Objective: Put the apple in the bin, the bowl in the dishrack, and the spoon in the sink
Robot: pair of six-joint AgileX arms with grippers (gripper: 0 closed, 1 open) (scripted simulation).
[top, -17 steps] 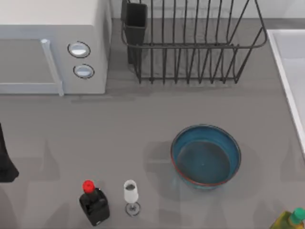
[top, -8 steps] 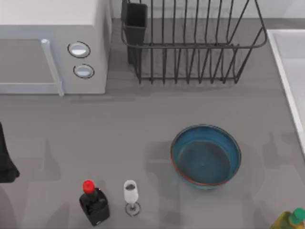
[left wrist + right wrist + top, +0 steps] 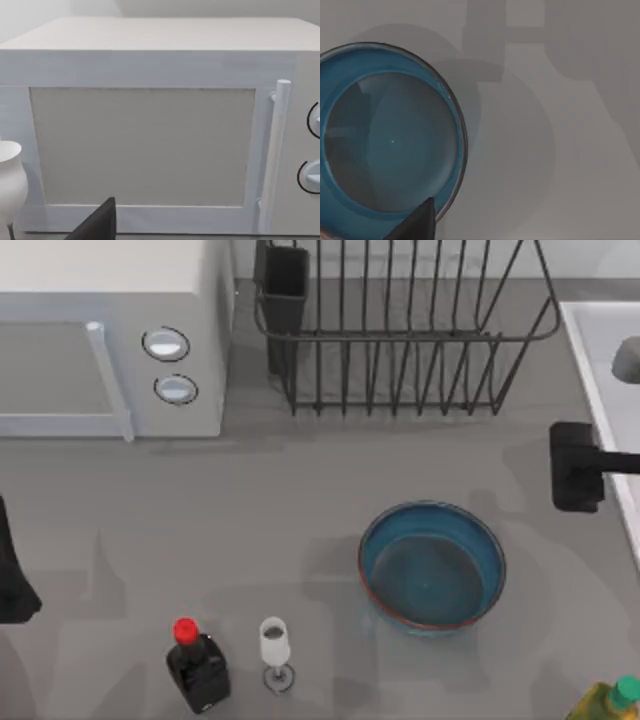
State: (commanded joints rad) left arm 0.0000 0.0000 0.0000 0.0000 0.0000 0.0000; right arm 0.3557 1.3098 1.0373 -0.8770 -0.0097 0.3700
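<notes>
Bowl [image 3: 432, 568] not yet racked: it sits upright on the grey table [image 3: 260, 500], in front of the dishrack [image 3: 405, 330] and well apart from it; nothing lies between the rack bars. We judge the bowl step as the one pending.

Sink [image 3: 612, 350] at the table's right edge; we can't confirm a spoon in it. Apple not located either, so those two steps are unverified.

Our right gripper [image 3: 575, 467] hangs above the table between bowl and sink rim; whether its fingers are spread or closed, we cannot tell. Right wrist view looks down on the bowl [image 3: 390, 145], empty inside. Left arm [image 3: 12, 575] parked at the table's left edge, facing the microwave [image 3: 150, 130].

Labels: none readable on microwave, black bottle [image 3: 198, 665] or wine glass [image 3: 275, 648].
</notes>
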